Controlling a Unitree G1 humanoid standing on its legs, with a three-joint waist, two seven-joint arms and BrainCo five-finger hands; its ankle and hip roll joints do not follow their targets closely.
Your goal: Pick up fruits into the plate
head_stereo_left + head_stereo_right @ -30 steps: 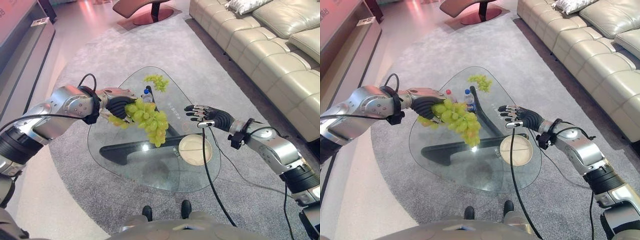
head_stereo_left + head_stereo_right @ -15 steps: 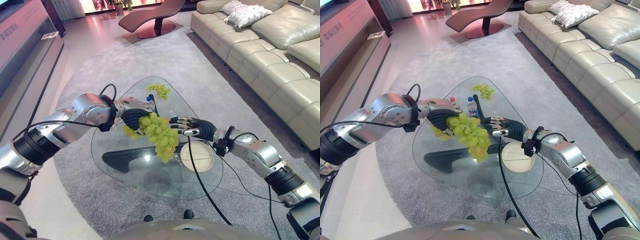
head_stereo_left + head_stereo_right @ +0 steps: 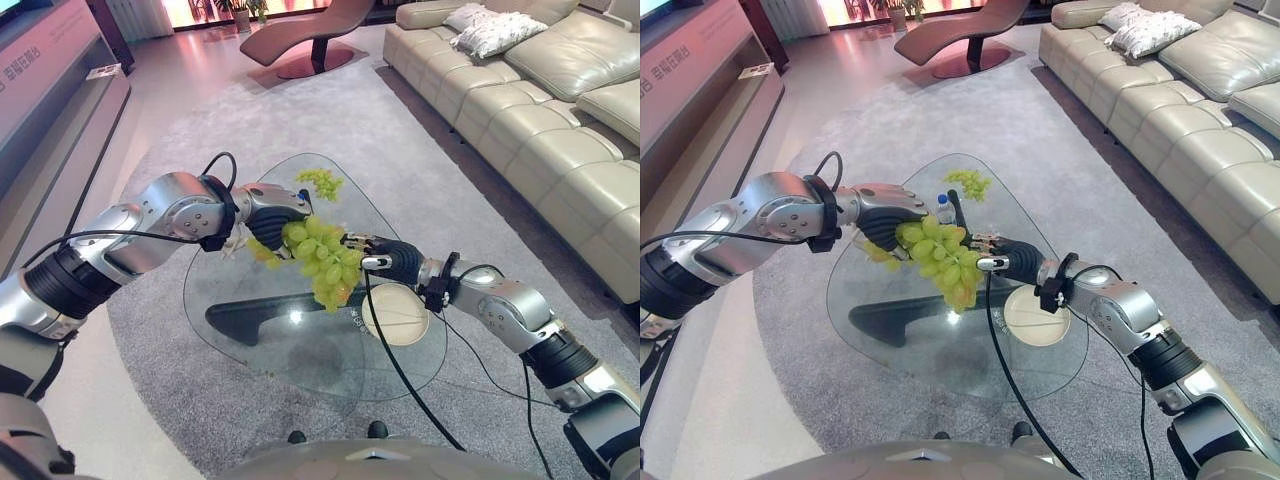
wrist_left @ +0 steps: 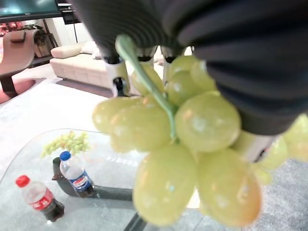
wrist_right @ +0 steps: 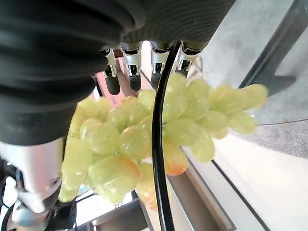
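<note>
Since the earlier frames the grape bunch [image 3: 322, 262] has shifted right toward frame centre, and the right robot hand [image 3: 385, 256] has closed in from the right until its fingers sit against the bunch. The camera also moved, so part of that shift is the view.

The bunch hangs in the air at centre frame above the glass bench [image 3: 300, 345], not yet over the plate [image 3: 395, 313]. The left robot hand [image 3: 272, 212] grips it at the top: in the left wrist view the stem's end is free and the thumb and fingers hold the grapes themselves, so the rest dangle below. Held high by the grapes so it clears the bench, I'd say.

The right robot hand is flat with straight fingers reaching in beside the bunch; the right wrist view shows the fingers [image 5: 132, 72] extended next to the grapes, not curled round them. Probably steadying it or readying a handover.

The plate sits lower right of the bunch on the bench, below the right wrist, and looks bare. A second grape bunch [image 3: 320, 183] lies at the far edge of the bench, upper centre. Two bottles show in the left wrist view, red cap [image 4: 41, 198] and blue cap [image 4: 74, 174], standing on the bench near the far bunch.

No fruit is in the plate yet.
</note>
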